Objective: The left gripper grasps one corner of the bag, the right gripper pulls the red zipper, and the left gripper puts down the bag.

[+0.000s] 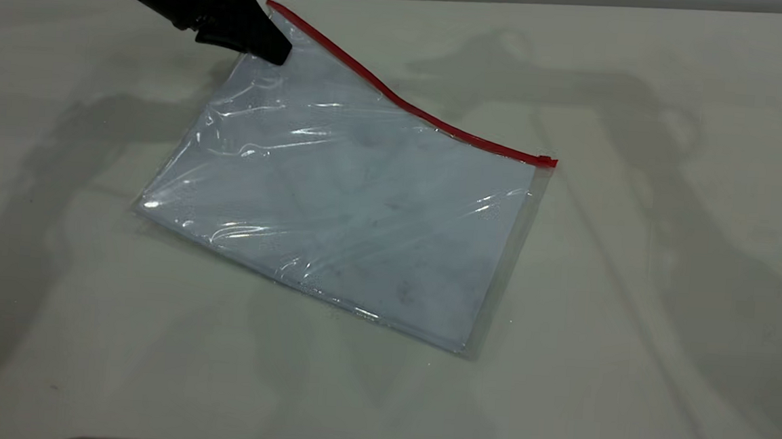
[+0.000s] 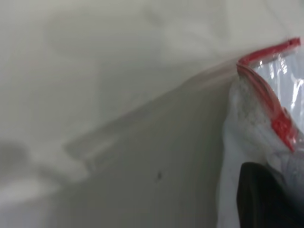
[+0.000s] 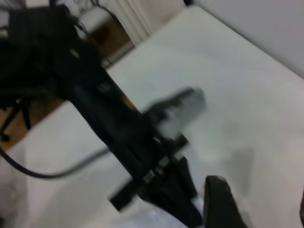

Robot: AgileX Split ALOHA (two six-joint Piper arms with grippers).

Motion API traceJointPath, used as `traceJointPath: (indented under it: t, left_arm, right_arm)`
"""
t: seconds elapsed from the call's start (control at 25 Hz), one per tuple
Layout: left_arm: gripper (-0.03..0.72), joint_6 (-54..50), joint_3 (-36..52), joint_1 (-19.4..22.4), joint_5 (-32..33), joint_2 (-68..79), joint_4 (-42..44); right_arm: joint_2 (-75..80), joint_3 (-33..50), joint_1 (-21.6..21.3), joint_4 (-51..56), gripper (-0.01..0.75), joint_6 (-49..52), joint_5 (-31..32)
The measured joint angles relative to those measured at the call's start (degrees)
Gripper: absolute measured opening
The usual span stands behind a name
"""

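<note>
1. Pale and glossy, the desk (image 1: 664,297) carries only shadows and the bag (image 1: 344,210), which lies flat near the middle with its far left corner lifted.
2. At upper left, my left hand (image 1: 276,49) pinches that lifted corner; I judge this hold is about to end, to put the bag down.
3. Running rightward from the pinch, the red zipper (image 1: 411,109) bows, then ends at the slider tab (image 1: 545,162) on the far right corner, untouched.
4. My right hand (image 3: 223,204) is out of the exterior view; its wrist camera shows one dark finger (image 3: 216,199) at the frame edge, and the hand is partly open.
5. Smeared motion there blurs the left arm (image 3: 118,133).
</note>
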Motion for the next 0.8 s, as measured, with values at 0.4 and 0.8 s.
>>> traceJointPath:
  t: [0.4, 0.8]
  left_arm:
    - [0.327, -14.4, 0.0, 5.8, 14.6, -9.7, -1.9]
    - [0.357, -14.6, 0.0, 8.2, 17.2, -27.9, -4.0]
  right_arm:
    - [-11.7, -2.3, -0.5, -0.3, 0.416, 9.3, 0.1]
    - [-23.9, -2.4, -0.5, -4.5, 0.4, 17.9, 0.1]
